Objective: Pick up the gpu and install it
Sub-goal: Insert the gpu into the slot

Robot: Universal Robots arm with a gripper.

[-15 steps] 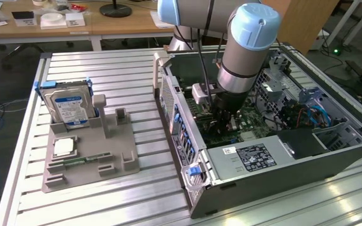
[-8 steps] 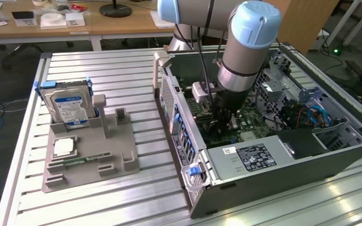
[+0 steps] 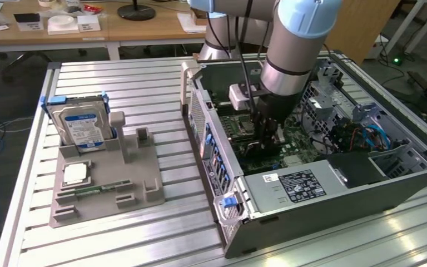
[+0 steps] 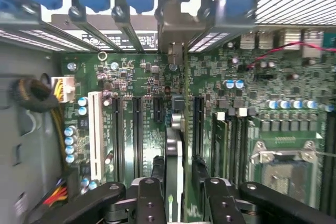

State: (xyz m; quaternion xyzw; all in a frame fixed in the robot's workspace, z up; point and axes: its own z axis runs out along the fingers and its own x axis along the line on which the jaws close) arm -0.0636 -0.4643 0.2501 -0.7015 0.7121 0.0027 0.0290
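The gpu (image 4: 174,145) appears edge-on in the wrist view. It stands upright on the green motherboard (image 4: 142,77), in line with a long black slot, and its metal end points toward the case's rear slot openings. My gripper (image 4: 177,169) straddles the card, one black finger (image 4: 157,169) on each side gripping it. The jaws stand partly open around it. In the exterior view my gripper (image 3: 266,139) reaches down into the open computer case (image 3: 310,189), and the arm hides the card.
A grey fixture (image 3: 102,183) at the exterior view's left holds a silver hard drive (image 3: 82,125), a square chip (image 3: 75,173) and a thin green memory stick (image 3: 98,189). Inside the case are drive cages, blue cables (image 3: 373,136) and the CPU socket (image 4: 286,174).
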